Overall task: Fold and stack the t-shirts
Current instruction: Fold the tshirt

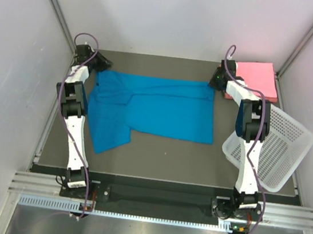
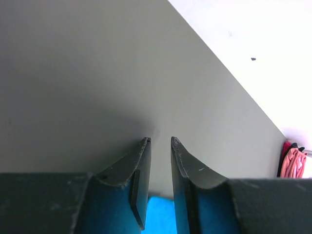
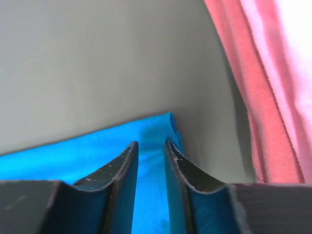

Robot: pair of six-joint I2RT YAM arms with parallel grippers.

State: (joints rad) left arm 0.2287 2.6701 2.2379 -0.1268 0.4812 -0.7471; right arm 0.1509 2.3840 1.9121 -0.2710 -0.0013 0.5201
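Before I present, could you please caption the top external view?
Top view: left gripper and right gripper at far corners of the blue shirt; pink stack and basket at right.

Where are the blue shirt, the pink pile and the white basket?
blue shirt (image 1: 169, 110), top view, mid body.
pink pile (image 1: 260, 77), top view, top face.
white basket (image 1: 284, 151), top view, perforated wall.

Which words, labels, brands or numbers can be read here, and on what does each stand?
None can be read: the bright blue cloth t-shirt, the folded pink cloth t-shirts and the white perforated plastic basket show no text in any view.
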